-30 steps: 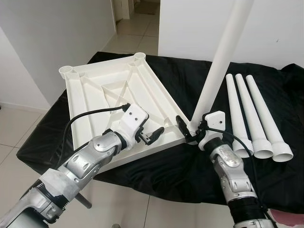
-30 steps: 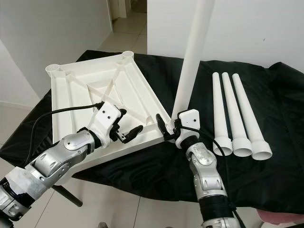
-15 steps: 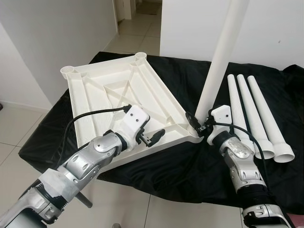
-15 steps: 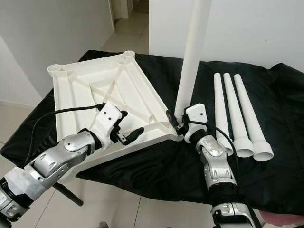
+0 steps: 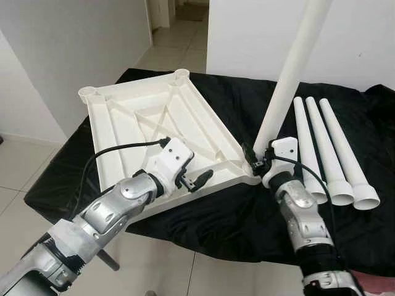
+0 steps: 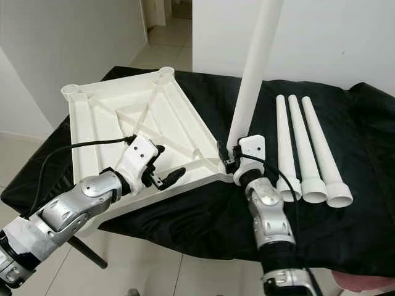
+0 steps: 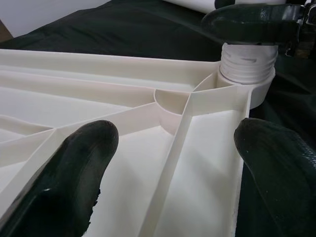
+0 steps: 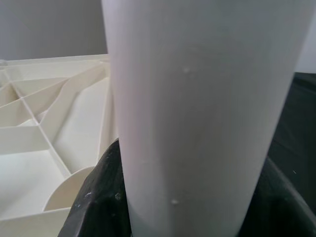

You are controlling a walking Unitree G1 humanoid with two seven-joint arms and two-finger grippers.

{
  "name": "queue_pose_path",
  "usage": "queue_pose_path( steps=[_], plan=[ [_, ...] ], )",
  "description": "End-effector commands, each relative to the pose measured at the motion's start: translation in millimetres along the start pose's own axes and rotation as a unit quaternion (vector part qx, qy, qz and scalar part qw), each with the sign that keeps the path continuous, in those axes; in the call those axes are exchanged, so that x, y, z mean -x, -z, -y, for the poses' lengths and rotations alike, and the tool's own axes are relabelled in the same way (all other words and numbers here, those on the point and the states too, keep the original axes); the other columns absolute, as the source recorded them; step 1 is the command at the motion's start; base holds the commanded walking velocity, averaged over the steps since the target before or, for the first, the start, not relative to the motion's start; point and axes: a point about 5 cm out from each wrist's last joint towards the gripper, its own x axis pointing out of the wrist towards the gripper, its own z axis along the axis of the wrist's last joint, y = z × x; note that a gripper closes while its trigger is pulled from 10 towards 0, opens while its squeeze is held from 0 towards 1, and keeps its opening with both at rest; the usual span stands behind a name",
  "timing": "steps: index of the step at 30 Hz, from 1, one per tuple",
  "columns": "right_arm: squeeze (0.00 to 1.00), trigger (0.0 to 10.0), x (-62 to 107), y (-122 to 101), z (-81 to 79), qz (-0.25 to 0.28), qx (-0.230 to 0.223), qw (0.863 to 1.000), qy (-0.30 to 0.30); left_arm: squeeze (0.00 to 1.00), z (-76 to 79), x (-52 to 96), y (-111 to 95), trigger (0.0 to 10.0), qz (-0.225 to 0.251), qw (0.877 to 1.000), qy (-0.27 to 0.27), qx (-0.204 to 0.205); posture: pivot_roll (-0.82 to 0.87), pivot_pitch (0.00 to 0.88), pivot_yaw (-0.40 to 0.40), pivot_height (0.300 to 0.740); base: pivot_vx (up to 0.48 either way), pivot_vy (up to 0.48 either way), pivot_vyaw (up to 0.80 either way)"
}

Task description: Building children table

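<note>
Upturned tabletop (image 5: 148,123) centre-left on black cloth (image 5: 222,216); left gripper (image 5: 196,180) fingers apart over its near edge. Right gripper (image 5: 254,161) clamped on upright leg (image 5: 287,80), threaded end at corner socket (image 7: 245,79). Three legs (image 5: 327,154) right, unfitted.

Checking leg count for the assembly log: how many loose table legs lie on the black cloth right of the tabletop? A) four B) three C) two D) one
B: three white table legs lie side by side on the black cloth, while the right gripper holds a fourth leg upright at the corner of the upturned tabletop.
</note>
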Motion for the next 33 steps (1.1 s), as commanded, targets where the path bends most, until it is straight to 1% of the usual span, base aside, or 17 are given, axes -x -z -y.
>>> queue_pose_path(
  steps=[1, 2, 4, 7, 8, 11, 12, 14, 18, 19, 20, 23, 27, 28, 29, 31, 33],
  plan=[
    [0.0, 10.0, 5.5, 10.2, 2.0, -0.027, -0.027, 0.999, 0.036, 0.0, 17.5, 4.1, 2.2, 10.0, -0.005, 0.98, 0.197, -0.006, -0.02, 0.0, 0.026, 0.74, 0.0, 0.0, 0.0],
    [0.0, 10.0, 7.2, 10.7, -0.3, -0.031, -0.037, 0.997, 0.064, 0.0, 17.4, 3.6, 2.3, 10.0, -0.004, 0.981, 0.195, -0.006, -0.03, 0.0, 0.026, 0.74, 0.0, 0.0, 0.0],
    [0.0, 10.0, 7.9, 10.8, -1.1, -0.032, -0.039, 0.996, 0.078, 0.0, 17.3, 3.4, 2.3, 10.0, -0.004, 0.981, 0.193, -0.006, -0.03, 0.0, 0.026, 0.74, 0.0, 0.0, 0.0],
    [0.0, 10.0, 10.1, 15.5, -3.8, -0.056, -0.057, 0.986, 0.149, 0.0, 16.8, 2.7, 2.6, 10.0, -0.004, 0.982, 0.19, -0.007, -0.03, 0.0, 0.024, 0.74, 0.0, 0.0, 0.0],
    [0.0, 10.0, 10.1, 15.5, -3.8, -0.056, -0.057, 0.986, 0.149, 0.0, 16.8, 2.7, 2.6, 10.0, -0.004, 0.982, 0.19, -0.007, -0.03, 0.0, 0.024, 0.74, 0.0, 0.0, 0.0],
    [0.0, 10.0, 11.4, 15.2, -8.2, -0.059, -0.063, 0.98, 0.177, 0.0, 16.4, 2.2, 2.4, 10.0, -0.003, 0.982, 0.188, -0.007, -0.03, 0.0, 0.018, 0.74, 0.0, 0.0, 0.0],
    [0.0, 10.0, 12.3, 14.6, -15.0, -0.06, -0.059, 0.977, 0.196, 0.0, 16.1, 1.7, 2.0, 10.0, -0.001, 0.983, 0.185, -0.006, -0.03, 0.0, 0.01, 0.74, 0.0, 0.0, 0.0],
    [0.0, 10.0, 10.5, 14.2, -22.3, -0.06, -0.052, 0.979, 0.188, 0.0, 14.2, 1.1, 1.1, 10.0, 0.005, 0.985, 0.173, -0.008, -0.03, 0.0, 0.013, 0.74, 0.0, 0.0, 0.0],
    [0.0, 10.0, 10.3, 9.2, -22.9, -0.044, -0.06, 0.981, 0.178, 0.0, 10.1, -2.1, -0.4, 10.0, 0.015, 0.989, 0.148, -0.008, -0.04, 0.0, 0.021, 0.74, 0.0, 0.0, 0.0],
    [0.82, 10.0, 10.9, 7.7, -21.2, -0.038, -0.058, 0.982, 0.178, 0.0, 9.7, -2.7, -1.0, 10.0, 0.016, 0.989, 0.146, -0.007, -0.04, 0.0, 0.021, 0.74, 0.0, 0.0, 0.0],
    [1.0, 10.0, 12.7, 6.1, -18.8, -0.03, -0.058, 0.982, 0.178, 0.0, 9.5, -2.8, -1.8, 10.0, 0.017, 0.989, 0.146, -0.006, -0.04, 0.0, 0.022, 0.74, 0.0, 0.0, 0.0],
    [1.0, 10.0, 16.5, 2.9, -17.0, -0.016, -0.061, 0.982, 0.177, 0.0, 7.6, -2.9, -2.8, 10.0, 0.019, 0.99, 0.141, -0.011, -0.04, 0.0, 0.026, 0.74, 0.0, 0.0, 0.0],
    [1.0, 10.0, 21.9, 0.9, -17.6, -0.004, -0.05, 0.984, 0.171, 0.0, 1.0, -3.5, 1.2, 10.0, 0.007, 0.992, 0.125, -0.021, -0.04, 0.0, 0.029, 0.74, 0.0, 0.0, 0.0],
    [0.97, 10.0, 26.3, 0.9, -18.7, 0.006, -0.06, 0.985, 0.16, 0.0, -1.8, -3.3, 6.0, 10.0, -0.01, 0.992, 0.118, -0.036, -0.04, 0.0, 0.032, 0.74, 0.0, 0.0, 0.0],
    [0.0, 10.0, 28.2, 0.9, -19.4, 0.01, -0.067, 0.986, 0.154, 0.0, -3.2, -3.1, 8.9, 10.0, -0.02, 0.992, 0.116, -0.039, -0.03, 0.0, 0.037, 0.74, 0.0, 0.0, 0.0],
    [0.0, 10.0, 29.8, 0.9, -19.6, 0.012, -0.071, 0.986, 0.15, 0.0, -4.5, -3.0, 11.5, 10.0, -0.028, 0.992, 0.113, -0.042, -0.03, 0.0, 0.037, 0.74, 0.0, 0.0, 0.0],
    [0.0, 10.0, 31.9, 0.5, -19.0, 0.016, -0.072, 0.986, 0.148, 0.0, -7.7, -3.4, 18.2, 10.0, -0.05, 0.992, 0.102, -0.048, -0.03, 0.0, 0.039, 0.74, 0.0, 0.0, 0.0]
  ],
)
